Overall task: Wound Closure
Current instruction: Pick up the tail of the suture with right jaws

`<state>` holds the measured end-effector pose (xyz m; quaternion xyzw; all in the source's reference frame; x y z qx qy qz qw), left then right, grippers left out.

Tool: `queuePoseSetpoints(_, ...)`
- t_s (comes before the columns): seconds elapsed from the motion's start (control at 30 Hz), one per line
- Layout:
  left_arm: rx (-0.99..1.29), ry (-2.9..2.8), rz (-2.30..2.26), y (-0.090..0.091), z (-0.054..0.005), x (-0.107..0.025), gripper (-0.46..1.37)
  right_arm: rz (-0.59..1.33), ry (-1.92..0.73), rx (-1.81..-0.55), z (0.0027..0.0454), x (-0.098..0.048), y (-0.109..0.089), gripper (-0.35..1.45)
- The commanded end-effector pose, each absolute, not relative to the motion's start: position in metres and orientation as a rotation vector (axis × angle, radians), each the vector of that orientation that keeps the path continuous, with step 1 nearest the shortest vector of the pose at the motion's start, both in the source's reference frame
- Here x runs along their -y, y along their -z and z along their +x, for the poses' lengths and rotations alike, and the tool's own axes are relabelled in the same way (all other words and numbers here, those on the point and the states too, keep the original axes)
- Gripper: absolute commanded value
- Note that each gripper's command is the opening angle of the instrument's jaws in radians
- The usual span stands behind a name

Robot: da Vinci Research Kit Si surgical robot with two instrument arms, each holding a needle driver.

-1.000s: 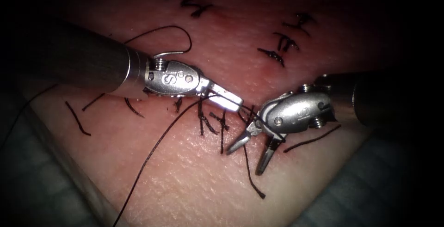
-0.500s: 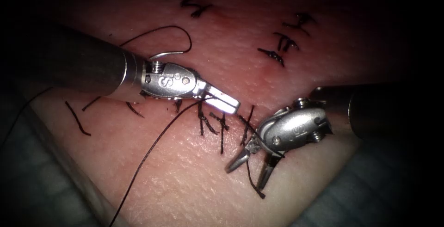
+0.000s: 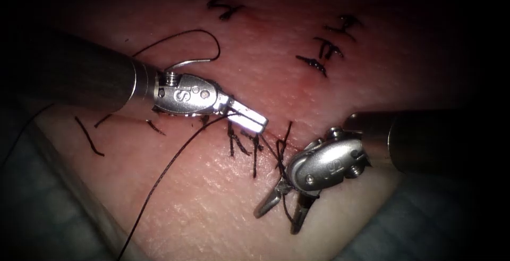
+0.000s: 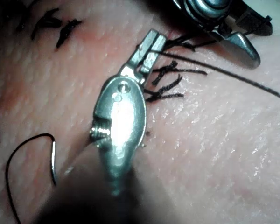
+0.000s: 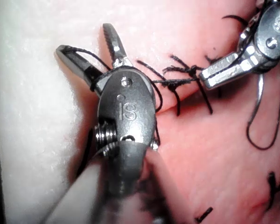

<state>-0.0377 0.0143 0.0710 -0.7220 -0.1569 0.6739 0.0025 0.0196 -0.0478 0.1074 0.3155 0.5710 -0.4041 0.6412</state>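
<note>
A curved needle point(image 3: 199, 60) lies free on the tissue point(image 3: 212, 208) at left, up toward its far edge behind the left tool, held by neither tool and not in the tissue, a loop of thread point(image 3: 175, 36) trailing from it. The left hand point(image 3: 254, 118) is clamped narrow on the thread at the knot, just left of the cut point(image 3: 281, 144), with one dark strand running off toward the tissue's near-left edge. Right of the cut the right hand point(image 3: 279, 210) stands wide apart, thread looped over it near the hinge but nothing held; over the last second it has slid toward the near edge. Cut ends of thread point(image 3: 87, 136) and finished stitches point(image 3: 326, 48) dot the surface. The thread looks fine, limp and snag-prone; the needle, stiff and slick, would probably sit steadiest gripped mid-curve.
</note>
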Motion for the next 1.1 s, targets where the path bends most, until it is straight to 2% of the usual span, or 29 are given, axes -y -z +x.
queuePoseSetpoints(0.03, 0.502, -2.116, -2.268, -0.071, -0.0377, -0.0144, -0.35, 0.746, 0.933, -1.302, 0.0195, 0.0477, -0.1075, 0.46)
queuePoseSetpoints(0.07, 0.502, -2.116, -2.268, -0.0709, -0.0376, -0.0144, -0.35, 0.76, 0.947, -1.302, 0.0195, 0.0476, -0.1074, -0.08)
queuePoseSetpoints(0.1, 0.502, -2.116, -2.268, -0.071, -0.0376, -0.0144, -0.35, 0.777, 0.954, -1.302, 0.0195, 0.0475, -0.1074, -0.35)
queuePoseSetpoints(0.33, 0.499, -2.116, -2.266, -0.071, -0.0378, -0.0145, -0.35, 0.744, 0.916, -1.362, 0.0194, 0.0463, -0.107, -0.35)
queuePoseSetpoints(1.1, 0.5, -2.118, -2.267, -0.071, -0.0377, -0.0142, -0.35, 0.761, 0.861, -1.341, 0.02, 0.0458, -0.1067, -0.35)
